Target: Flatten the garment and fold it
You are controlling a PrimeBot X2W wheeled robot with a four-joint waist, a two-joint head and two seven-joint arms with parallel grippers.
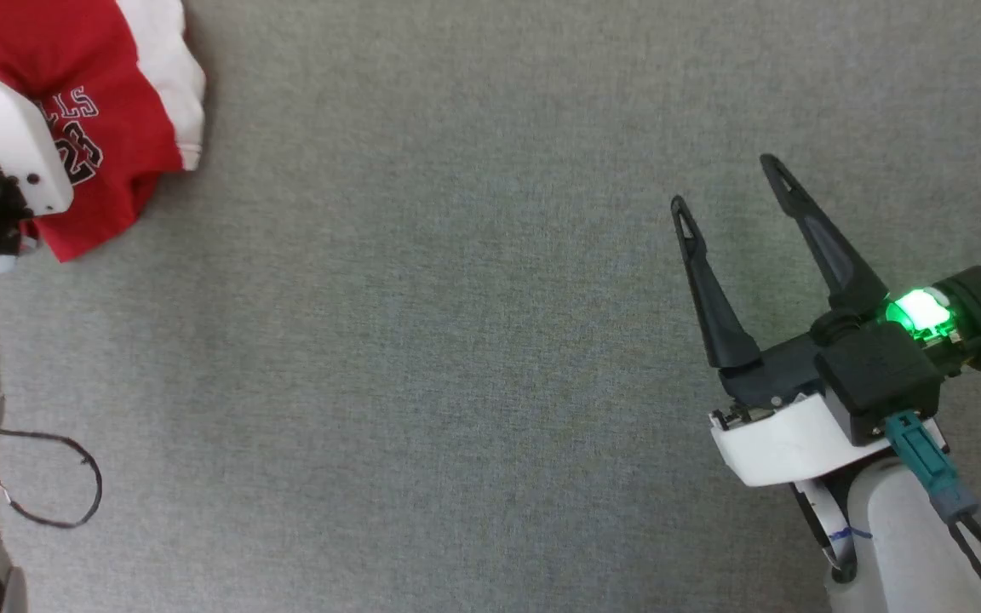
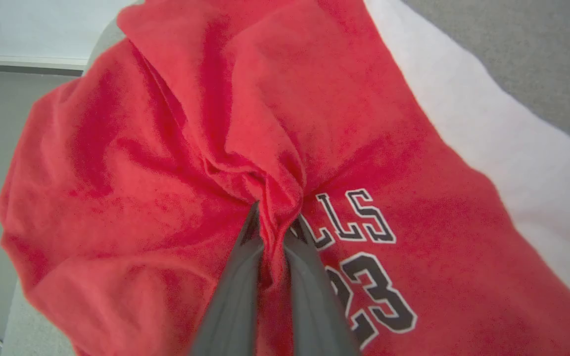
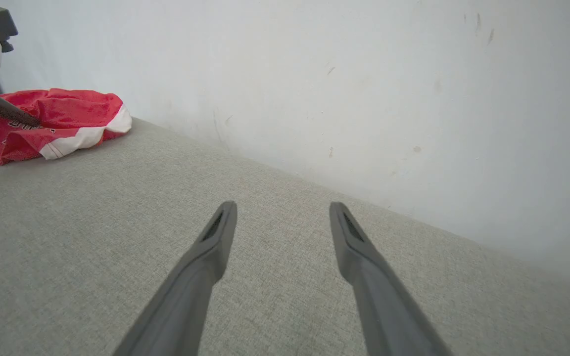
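Garment, red/white shorts: crumpled at far left of grey cloth surface nr wall; L gripper angled down into it, fingers nipped narrow on a raised red fold beside "23" print; R gripper well apart, low over bare surface, fingers spread wide, empty.

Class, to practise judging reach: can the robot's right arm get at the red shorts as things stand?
Probably, though it's a long stretch. Only bare grey surface lies between the open right gripper and the shorts, which the left gripper is pinching.
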